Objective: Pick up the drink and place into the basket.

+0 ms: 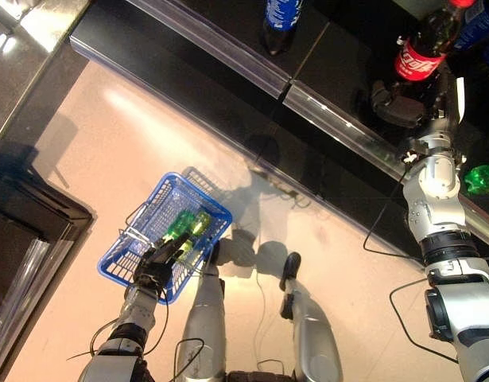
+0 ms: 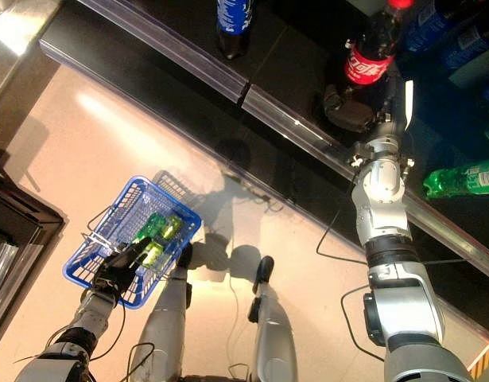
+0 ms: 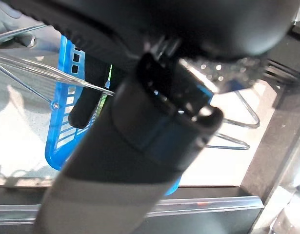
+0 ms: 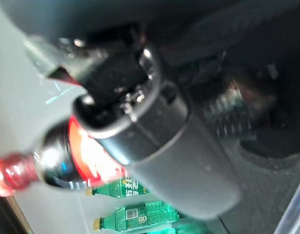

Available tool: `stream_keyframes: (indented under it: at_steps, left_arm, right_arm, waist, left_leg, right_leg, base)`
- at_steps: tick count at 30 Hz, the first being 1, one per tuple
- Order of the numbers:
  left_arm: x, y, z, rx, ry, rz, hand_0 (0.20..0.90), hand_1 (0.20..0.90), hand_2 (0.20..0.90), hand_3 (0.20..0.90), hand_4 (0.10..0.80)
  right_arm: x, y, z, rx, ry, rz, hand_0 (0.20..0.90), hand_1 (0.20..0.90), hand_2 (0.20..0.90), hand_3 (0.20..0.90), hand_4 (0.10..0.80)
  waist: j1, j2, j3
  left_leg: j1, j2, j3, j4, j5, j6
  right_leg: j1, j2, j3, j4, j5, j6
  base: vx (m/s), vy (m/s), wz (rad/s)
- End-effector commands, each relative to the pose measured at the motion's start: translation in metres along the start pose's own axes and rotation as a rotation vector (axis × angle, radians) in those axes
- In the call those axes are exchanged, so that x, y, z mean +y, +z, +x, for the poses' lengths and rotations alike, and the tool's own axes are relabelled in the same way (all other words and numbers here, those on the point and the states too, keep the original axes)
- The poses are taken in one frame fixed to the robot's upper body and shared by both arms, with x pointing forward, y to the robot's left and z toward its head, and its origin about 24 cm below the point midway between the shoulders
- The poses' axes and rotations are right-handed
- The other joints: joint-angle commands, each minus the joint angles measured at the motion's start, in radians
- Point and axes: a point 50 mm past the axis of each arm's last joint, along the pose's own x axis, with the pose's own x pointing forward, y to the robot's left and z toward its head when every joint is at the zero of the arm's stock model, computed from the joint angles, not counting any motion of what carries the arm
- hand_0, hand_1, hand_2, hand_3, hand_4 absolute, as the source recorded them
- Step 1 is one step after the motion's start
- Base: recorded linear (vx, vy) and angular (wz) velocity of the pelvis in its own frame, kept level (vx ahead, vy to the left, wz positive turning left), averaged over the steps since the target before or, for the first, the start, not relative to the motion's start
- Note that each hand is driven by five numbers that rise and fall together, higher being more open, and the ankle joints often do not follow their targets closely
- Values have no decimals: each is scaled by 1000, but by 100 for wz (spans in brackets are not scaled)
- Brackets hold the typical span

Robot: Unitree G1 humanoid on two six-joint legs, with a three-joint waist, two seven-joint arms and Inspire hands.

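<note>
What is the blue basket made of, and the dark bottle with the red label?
The blue basket looks like hard plastic: glossy, moulded in an open grid, with thin bare wire handles that look like metal. The dark bottle is probably clear plastic holding dark drink: light glints off it, and it has a red cap. The right hand is at its base.

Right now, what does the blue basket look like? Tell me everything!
The blue basket is plastic with lattice walls and thin wire handles. It hangs low above the pale floor, beside the robot's left leg. The left hand holds it at the near rim, fingers curled at a handle. Green bottles lie inside it.
</note>
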Motion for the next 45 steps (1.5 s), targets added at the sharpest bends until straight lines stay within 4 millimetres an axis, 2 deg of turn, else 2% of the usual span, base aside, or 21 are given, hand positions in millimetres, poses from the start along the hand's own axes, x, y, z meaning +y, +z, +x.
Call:
stream_keyframes:
  at_steps: [1,22,28,32,38,45]
  left_arm:
    - [37,-4,-20,33,-1,143,300,300,300,200,100]
    - [35,-5,-20,31,-11,143,300,300,300,200,100]
    - [34,-2,-20,25,-12,141,300,300,300,200,100]
    - [37,0,-21,8,-16,132,300,300,300,200,100]
    - [43,-11,-30,22,-35,115,300,300,300,200,100]
    - [48,-28,-41,49,-63,101,300,300,300,200,100]
  right_arm:
    - [-22,69,19,-274,-31,-12,300,300,300,200,100]
    - [-20,70,19,-282,-24,2,300,300,300,200,100]
    - [-14,69,16,-294,11,-17,300,300,300,200,100]
    - [-5,69,10,-308,58,-42,300,300,300,200,100]
    - [2,49,-9,-270,138,-167,300,300,300,200,100]
    - [10,26,-42,-207,226,-212,300,300,300,200,100]
  waist:
    - [12,19,-69]
    - [9,24,-62]
    - [10,24,-75]
    - [11,21,-112]
    - [10,25,-211]
    - [-1,14,-355]
  left_leg:
    - [31,6,-6,-12,-38,41]
    - [41,5,0,-26,-36,44]
    - [70,7,6,-60,-28,43]
    - [127,9,19,-129,-10,40]
    - [251,15,42,-265,27,27]
    - [382,23,60,-367,66,22]
  right_leg:
    - [5,-105,-20,31,9,33]
    - [6,-106,-19,26,12,35]
    - [34,-103,-25,7,11,37]
    - [89,-98,-40,-32,11,39]
    - [215,-82,-62,-128,13,48]
    - [333,-64,-69,-194,24,53]
  base:
    - [0,0,0]
    - [0,0,0]
    - [-1,-6,0]
    - [6,-47,7]
    - [74,-20,9]
    - [167,8,1]
